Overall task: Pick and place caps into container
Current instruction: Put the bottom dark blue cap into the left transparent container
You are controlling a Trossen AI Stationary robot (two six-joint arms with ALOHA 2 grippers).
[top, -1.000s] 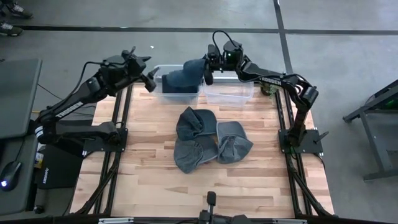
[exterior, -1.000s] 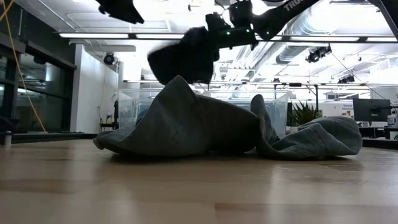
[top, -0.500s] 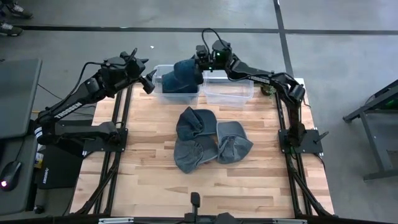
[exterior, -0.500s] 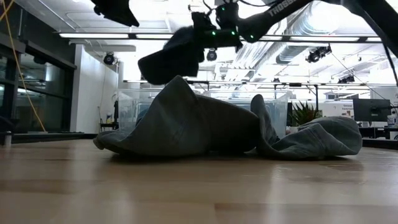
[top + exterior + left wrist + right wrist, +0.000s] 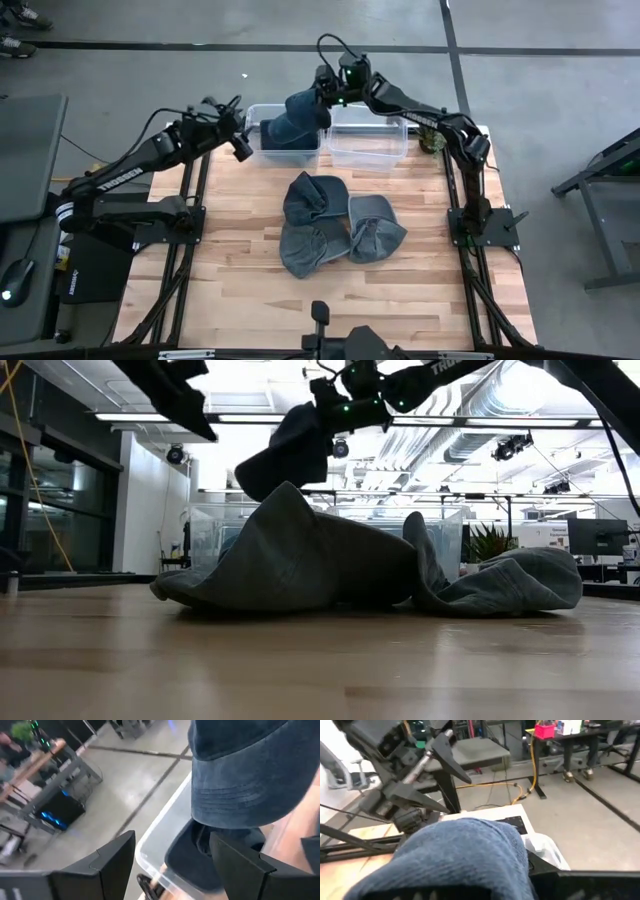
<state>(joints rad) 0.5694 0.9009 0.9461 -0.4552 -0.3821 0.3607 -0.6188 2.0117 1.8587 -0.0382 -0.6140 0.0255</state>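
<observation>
Overhead, two clear bins (image 5: 368,146) sit at the table's (image 5: 240,270) far edge. Right gripper (image 5: 322,100), clamped on a slate-blue cap (image 5: 297,118), hangs over the left bin (image 5: 283,140), which holds another cap. Left gripper (image 5: 238,146) waits beside, fingers spread, empty. Mid-table lies a heap of caps (image 5: 335,232), count unclear.

Low view: heap partly hides the bins.

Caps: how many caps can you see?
5, maybe more hidden: one cap hangs from the right hand over the left bin; one dark cap lies inside it; three are heaped on the table.
</observation>
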